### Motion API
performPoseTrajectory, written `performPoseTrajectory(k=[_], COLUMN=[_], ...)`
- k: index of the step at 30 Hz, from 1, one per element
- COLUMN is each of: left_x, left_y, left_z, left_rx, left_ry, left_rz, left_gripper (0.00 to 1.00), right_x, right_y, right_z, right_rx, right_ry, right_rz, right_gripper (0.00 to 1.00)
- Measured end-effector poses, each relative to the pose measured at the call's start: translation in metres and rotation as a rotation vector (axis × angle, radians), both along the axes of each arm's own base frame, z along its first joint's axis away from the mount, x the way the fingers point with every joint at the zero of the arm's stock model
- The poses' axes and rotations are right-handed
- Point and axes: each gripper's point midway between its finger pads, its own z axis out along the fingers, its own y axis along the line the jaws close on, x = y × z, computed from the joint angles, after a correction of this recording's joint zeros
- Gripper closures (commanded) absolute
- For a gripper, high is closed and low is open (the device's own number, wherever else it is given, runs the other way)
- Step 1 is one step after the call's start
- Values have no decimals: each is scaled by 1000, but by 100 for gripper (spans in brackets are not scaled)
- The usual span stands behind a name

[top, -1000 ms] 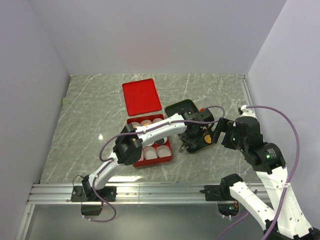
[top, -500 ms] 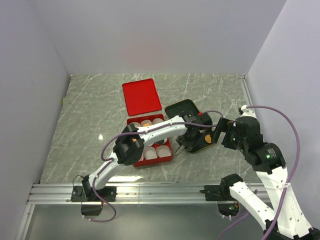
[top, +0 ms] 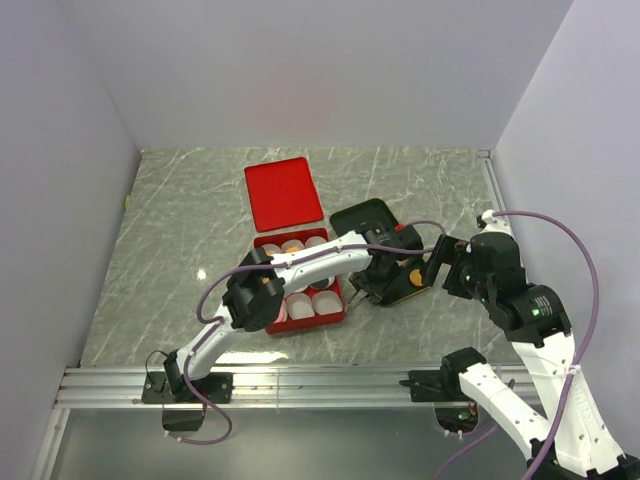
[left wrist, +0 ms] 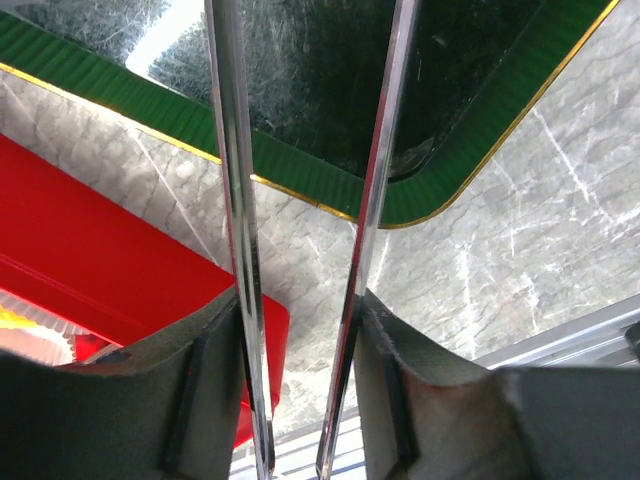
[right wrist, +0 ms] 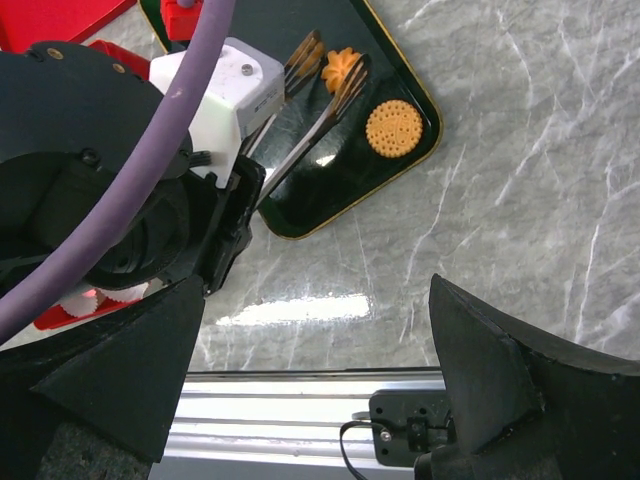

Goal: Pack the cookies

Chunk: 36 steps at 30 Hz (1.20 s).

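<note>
The left gripper (left wrist: pixel 300 322) is clamped on one pair of metal tongs (left wrist: pixel 232 200), a finger pressing each arm from outside; the two arms stand apart. In the right wrist view the tong tips sit over the one dark tray (right wrist: pixel 300 215), with a frilled cookie (right wrist: pixel 343 68) between them. Whether the tips touch it cannot be told. The right gripper (right wrist: pixel 318 300) hangs over the table (right wrist: pixel 520 200) just beside the tray's near edge, its jaws spread wide and holding nothing.

Two cookies show on the tray: the frilled cookie and one round cookie (right wrist: pixel 394 128) just beside it, both orange and lying flat. There is one red box (top: pixel 312 322) next to the tray, holding white paper cups (top: pixel 323 300). At least five can be counted, and the left arm hides the rest. Some far cups show a trace of orange, too small to make out. One red lid (top: pixel 284 192) lies flat beyond the box.

Since a second ago the left wrist has edged slightly toward the box. The right arm, the box, the lid, the tray and the round cookie are where they were.
</note>
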Motion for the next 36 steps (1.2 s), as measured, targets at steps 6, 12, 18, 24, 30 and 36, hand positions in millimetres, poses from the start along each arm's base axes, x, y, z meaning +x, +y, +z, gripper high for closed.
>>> performPoseTrajectory(k=[6,12,18,24,30,36], left_x=[-1,0,4,16,18,3], left_y=[5,5,9,23,54,91], left_z=[-2,-1,15,78,132,147], left_rx=[16,19,0,-105,-174,-141], left_ry=[4,-3,-10,-68,-139,-152], left_rz=[-3,-1,25,81,136,186], left_gripper=[68,70,69,70,70,70], right_x=[1,2,2,8,12,8], right_y=[1,2,2,7,11,10], right_z=[-1,2,11,60,119,134], right_rx=[0,4,16,80,140,153], right_ry=[9,3,-10,-114,-234,-267], right_rz=[2,3,-4,-15,-10,-7], right_gripper=[0,0,0,0,0,0])
